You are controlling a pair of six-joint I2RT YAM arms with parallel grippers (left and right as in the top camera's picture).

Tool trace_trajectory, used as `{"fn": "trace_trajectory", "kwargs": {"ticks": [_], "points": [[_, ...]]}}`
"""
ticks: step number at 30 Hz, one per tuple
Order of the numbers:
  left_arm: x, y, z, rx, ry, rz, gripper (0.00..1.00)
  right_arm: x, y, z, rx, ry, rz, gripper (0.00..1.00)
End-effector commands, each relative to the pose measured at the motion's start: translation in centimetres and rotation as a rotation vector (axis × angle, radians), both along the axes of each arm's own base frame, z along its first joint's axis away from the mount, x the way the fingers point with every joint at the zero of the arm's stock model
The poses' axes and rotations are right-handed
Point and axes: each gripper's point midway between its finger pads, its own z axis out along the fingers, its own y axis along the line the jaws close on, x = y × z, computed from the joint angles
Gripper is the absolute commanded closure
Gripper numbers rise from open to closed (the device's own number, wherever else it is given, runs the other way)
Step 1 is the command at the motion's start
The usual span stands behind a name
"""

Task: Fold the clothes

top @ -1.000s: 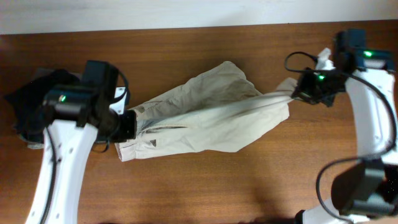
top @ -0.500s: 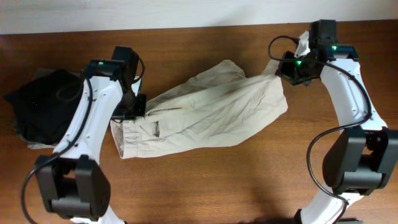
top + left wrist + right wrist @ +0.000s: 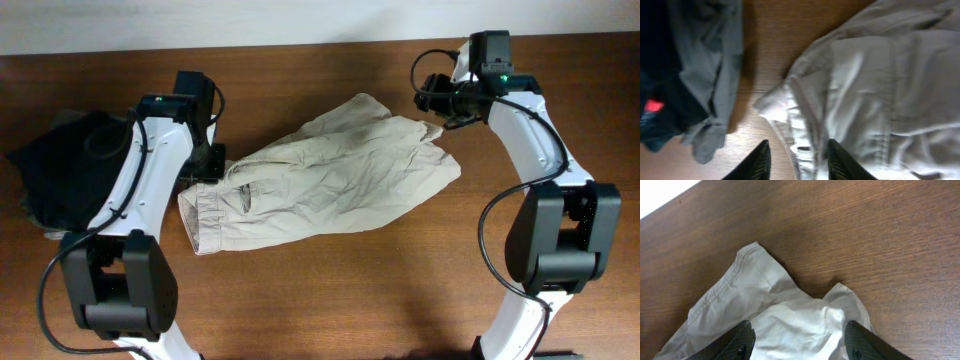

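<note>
A beige garment (image 3: 330,185) lies slack and crumpled across the middle of the wooden table (image 3: 400,290). Its waistband end points left and its hem end points right. My left gripper (image 3: 215,165) hovers at the waistband corner. In the left wrist view the left gripper (image 3: 799,165) is open, and the beige waistband (image 3: 800,120) runs loose below the spread fingers. My right gripper (image 3: 438,112) hangs over the back right corner of the cloth. In its wrist view the right gripper (image 3: 800,345) is open, with the beige hem (image 3: 790,320) lying under the gap.
A pile of dark clothes (image 3: 60,180) sits at the table's left end, close to the left arm. In the left wrist view a grey piece (image 3: 715,60) lies under that dark cloth (image 3: 660,75). The table's back edge (image 3: 300,45) runs behind both grippers.
Both grippers were shut on the garment's ends, holding it stretched. They carried it toward the back of the table and opened. The cloth now lies slack on the table.
</note>
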Motion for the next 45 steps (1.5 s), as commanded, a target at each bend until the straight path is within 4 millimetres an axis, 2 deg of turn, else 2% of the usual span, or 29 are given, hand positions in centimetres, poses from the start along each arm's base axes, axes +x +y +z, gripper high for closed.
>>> {"fn": "trace_trajectory", "kwargs": {"ticks": [1, 3, 6, 7, 8, 10, 13, 17, 21, 26, 30, 33, 36, 43, 45], "points": [[1.1, 2.0, 1.9, 0.094, -0.040, 0.010, 0.59, 0.4, -0.3, 1.1, 0.001, -0.024, -0.018, 0.36], [1.5, 1.7, 3.1, 0.077, -0.057, 0.010, 0.59, -0.4, -0.2, 1.0, 0.019, 0.007, 0.003, 0.39], [1.7, 0.7, 5.0, 0.025, -0.072, 0.000, 0.60, -2.9, 0.2, 0.0, 0.054, 0.110, 0.036, 0.61], [1.6, 0.1, 5.5, -0.001, -0.071, -0.008, 0.64, -3.9, 0.3, -0.4, 0.057, 0.154, 0.040, 0.75], [1.5, -0.7, 5.8, -0.031, -0.067, -0.028, 0.67, -4.7, 0.4, -0.7, 0.055, 0.189, 0.051, 0.85], [1.2, -2.4, 5.8, -0.088, -0.050, -0.098, 0.73, -6.4, 0.8, -1.3, 0.040, 0.250, 0.095, 0.95], [0.8, -3.9, 5.5, -0.090, -0.028, -0.171, 0.81, -8.3, 1.5, -1.8, 0.020, 0.311, 0.156, 0.96], [0.8, -5.0, 5.2, -0.081, -0.025, -0.237, 0.85, -8.8, 1.9, -2.1, -0.022, 0.324, 0.192, 0.96], [0.9, -4.6, 5.0, -0.059, -0.024, -0.234, 0.85, -8.2, 1.5, -2.7, -0.085, 0.308, 0.183, 0.96], [1.5, -7.3, 4.6, -0.200, -0.055, -0.260, 0.84, -6.4, 2.5, -3.8, -0.042, 0.211, 0.201, 0.96], [2.3, -8.5, 2.3, -0.237, -0.080, -0.293, 0.84, -5.6, 2.9, -6.1, 0.005, 0.196, 0.143, 0.96], [1.5, -8.7, -0.9, -0.234, -0.031, -0.303, 0.83, -6.5, 2.9, -8.3, 0.016, 0.258, 0.128, 0.96], [0.5, -8.5, -4.0, -0.231, 0.034, -0.296, 0.84, -7.5, 2.7, -9.6, 0.008, 0.306, 0.124, 0.96], [-1.4, -8.1, -9.1, -0.221, 0.159, -0.282, 0.84, -9.7, -0.1, -10.7, -0.108, 0.416, 0.050, 0.96], [-1.5, -8.2, -10.1, -0.220, 0.176, -0.283, 0.84, -11.0, -1.9, -11.1, -0.165, 0.485, -0.025, 0.96]]}}
